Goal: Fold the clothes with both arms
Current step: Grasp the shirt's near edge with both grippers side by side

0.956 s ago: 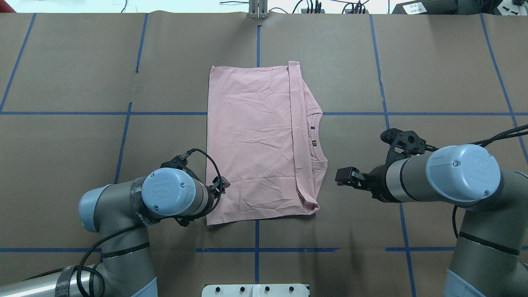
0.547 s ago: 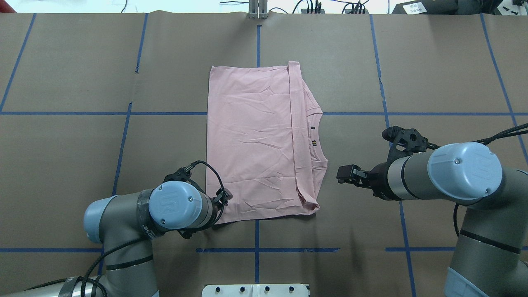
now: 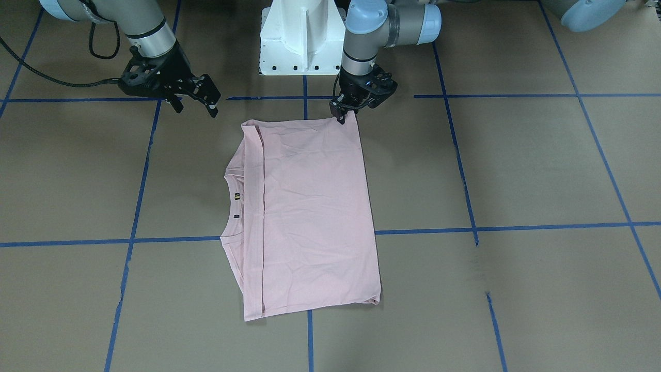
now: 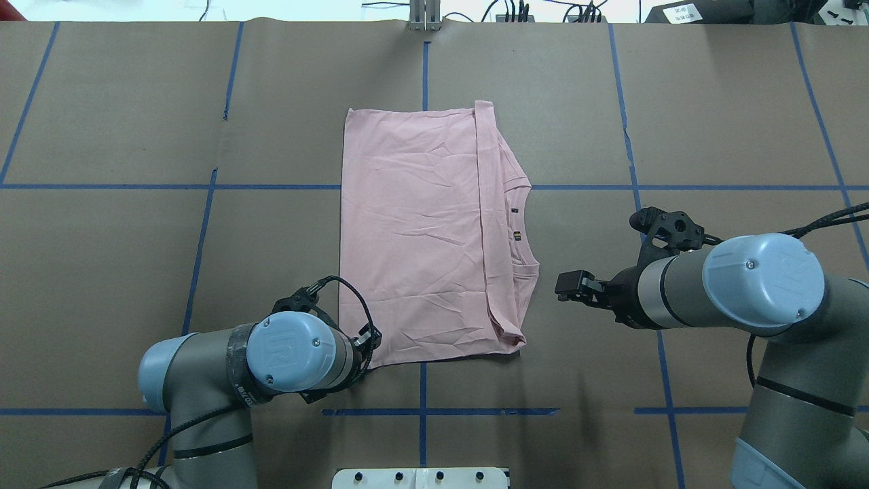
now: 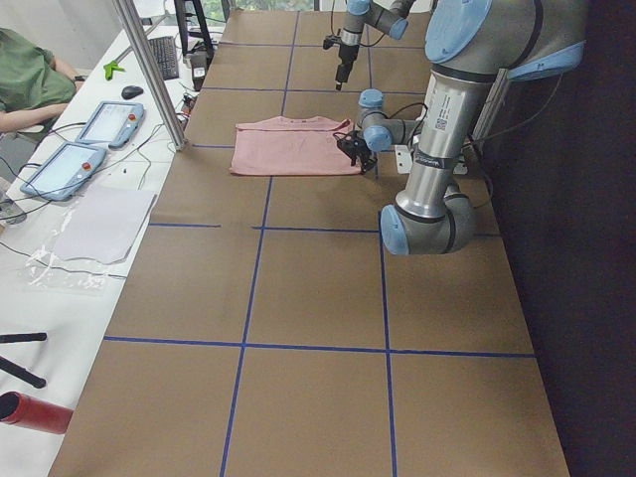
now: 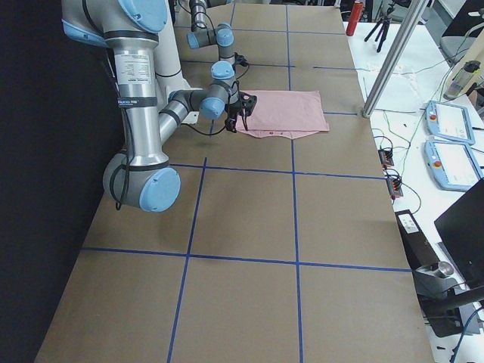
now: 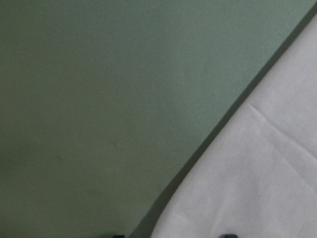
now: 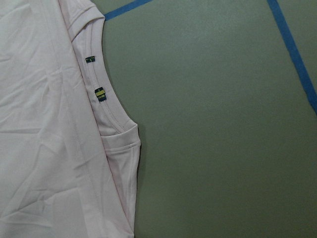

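Pink T-shirt point(image 4: 414, 238) folded; collar tags point(image 8: 100, 92) illegible.

- Pale pink T-shirt point(image 4: 414, 238) lies flat, folded into a rectangle, with its collar point(image 4: 521, 231) showing.
- Left end effector point(image 3: 345, 114) sits at its corner; right end effector point(image 3: 197, 111) hovers apart.

The T-shirt point(image 4: 421, 231), one corner at the left gripper's point(image 3: 341, 118) fingers, is soft, matt pink knit cloth, finely creased, with a ribbed collar point(image 8: 105, 106) on the side toward the right gripper's point(image 4: 561, 288) fingers. Under and around both pairs of fingers the table covering point(image 4: 136, 102) looks like matt brown paper, crossed by smooth blue tape point(image 4: 102, 186). Behind the matt black, plastic-looking fingers, the left arm point(image 4: 204, 350) and right arm point(image 4: 669, 295) are satin grey metal, their joint caps point(image 4: 288, 350) smooth, faintly shiny light-blue plastic.
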`<action>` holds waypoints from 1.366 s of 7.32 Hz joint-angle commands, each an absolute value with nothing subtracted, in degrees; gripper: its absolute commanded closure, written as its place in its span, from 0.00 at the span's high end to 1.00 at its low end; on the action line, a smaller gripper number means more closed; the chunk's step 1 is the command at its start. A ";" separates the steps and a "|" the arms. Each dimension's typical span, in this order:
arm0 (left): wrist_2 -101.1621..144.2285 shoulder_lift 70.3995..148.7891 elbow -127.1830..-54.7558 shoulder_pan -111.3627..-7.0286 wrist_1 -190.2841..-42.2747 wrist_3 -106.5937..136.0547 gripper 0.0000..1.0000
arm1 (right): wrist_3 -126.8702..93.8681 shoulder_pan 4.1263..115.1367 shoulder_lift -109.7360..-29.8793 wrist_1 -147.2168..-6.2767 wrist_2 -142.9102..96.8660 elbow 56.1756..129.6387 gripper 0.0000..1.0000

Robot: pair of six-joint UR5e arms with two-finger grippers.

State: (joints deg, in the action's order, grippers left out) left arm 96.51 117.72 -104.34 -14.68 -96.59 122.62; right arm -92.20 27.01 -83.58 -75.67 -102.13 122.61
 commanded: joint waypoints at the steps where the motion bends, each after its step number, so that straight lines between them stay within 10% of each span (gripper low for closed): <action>1: 96.59 117.42 -105.81 -14.68 -96.59 121.91 0.00 | -92.20 27.07 -83.58 -75.67 -102.13 122.61 1.00; 10: 97.12 117.42 -109.85 -17.04 -96.33 106.52 0.00 | -101.86 21.46 -66.01 -85.87 -97.73 105.75 1.00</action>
State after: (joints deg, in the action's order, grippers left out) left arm 97.04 117.42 -108.76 -16.18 -96.35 106.64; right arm -101.37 23.13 -67.22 -84.49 -98.31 107.68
